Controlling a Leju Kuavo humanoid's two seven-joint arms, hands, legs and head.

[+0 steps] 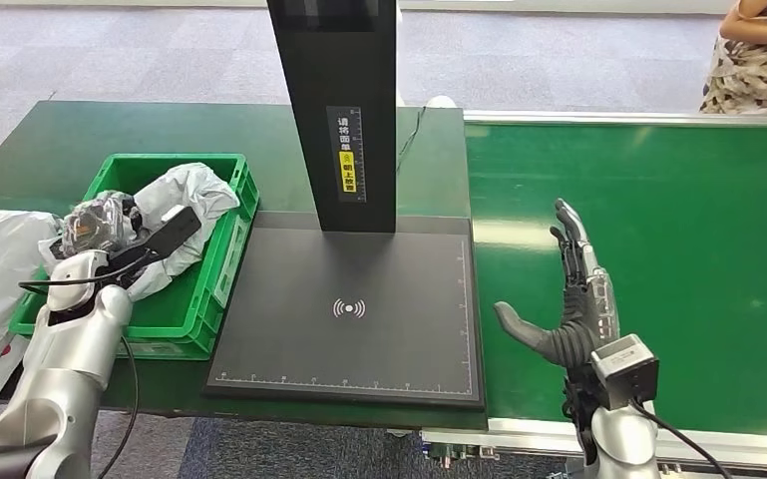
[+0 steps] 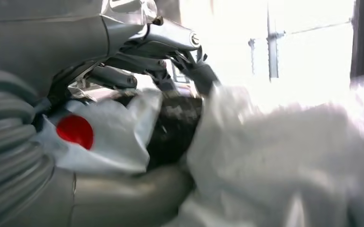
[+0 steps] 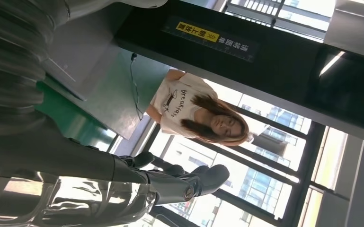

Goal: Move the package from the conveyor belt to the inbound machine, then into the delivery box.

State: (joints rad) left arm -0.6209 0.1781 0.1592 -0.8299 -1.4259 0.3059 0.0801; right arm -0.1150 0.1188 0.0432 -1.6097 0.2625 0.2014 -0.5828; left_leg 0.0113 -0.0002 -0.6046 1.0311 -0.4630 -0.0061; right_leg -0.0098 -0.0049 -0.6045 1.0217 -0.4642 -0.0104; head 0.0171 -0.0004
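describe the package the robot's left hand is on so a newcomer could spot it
Find the green plastic crate left of the black scanner pad. Inside lie white plastic mailer bags; the left hand is at a white plastic mailer bag.

Grey carpet in a faint block pattern covers the floor beyond a dark green table. At the far right edge of the head view a person in a patterned dress stands on the carpet. The right wrist view looks up at tall windows with dark frames, bright daylight and outside buildings behind them, and a person in a white printed T-shirt standing before the glass.
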